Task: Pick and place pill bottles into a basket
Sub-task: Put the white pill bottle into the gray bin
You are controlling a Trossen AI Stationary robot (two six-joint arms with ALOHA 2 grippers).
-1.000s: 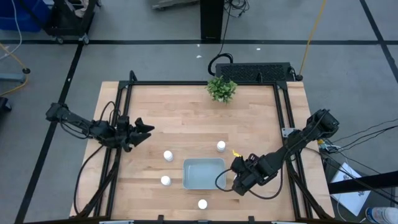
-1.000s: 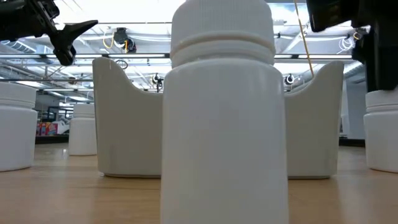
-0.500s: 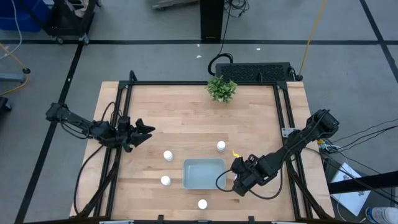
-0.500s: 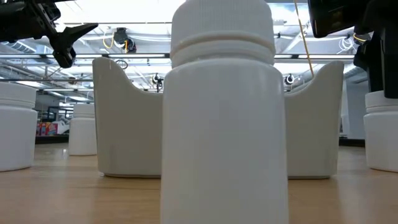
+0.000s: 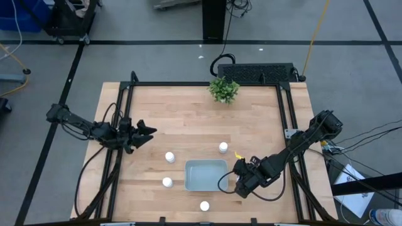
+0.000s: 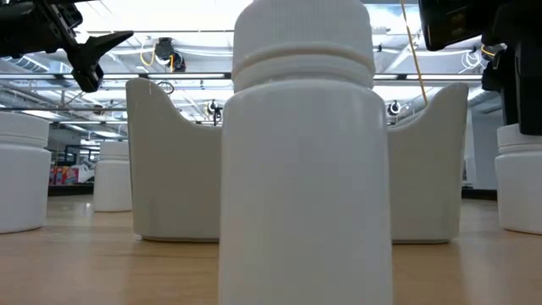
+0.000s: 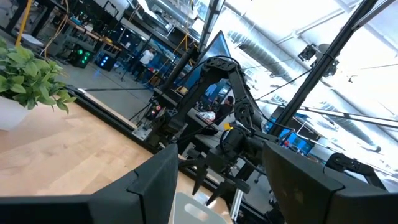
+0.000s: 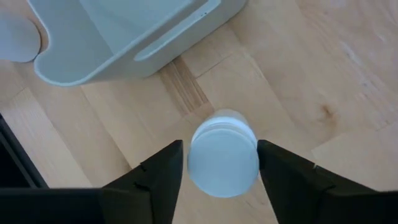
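Note:
The basket (image 5: 191, 176) is a pale grey-blue tray near the table's front middle. Four white pill bottles stand on the wood around it: one far left of it (image 5: 169, 157), one at its far right corner (image 5: 223, 147), one left of it (image 5: 167, 182) and one in front of it (image 5: 204, 205). A fifth bottle (image 8: 222, 152) stands upright just right of the tray, under my right gripper (image 5: 239, 171). That gripper points down, open, with one finger on each side of the bottle's cap. My left gripper (image 5: 147, 132) hangs open and empty above the table's left side.
A small green plant (image 5: 223, 89) stands at the table's far edge. Black rails (image 5: 119, 125) run along the table's left and right sides. In the low view the front bottle (image 6: 305, 161) fills the middle and the tray's wall (image 6: 169, 169) rises behind it.
My right gripper has sunk a little over the bottle beside the tray. The bottles and the tray have stayed where they were.

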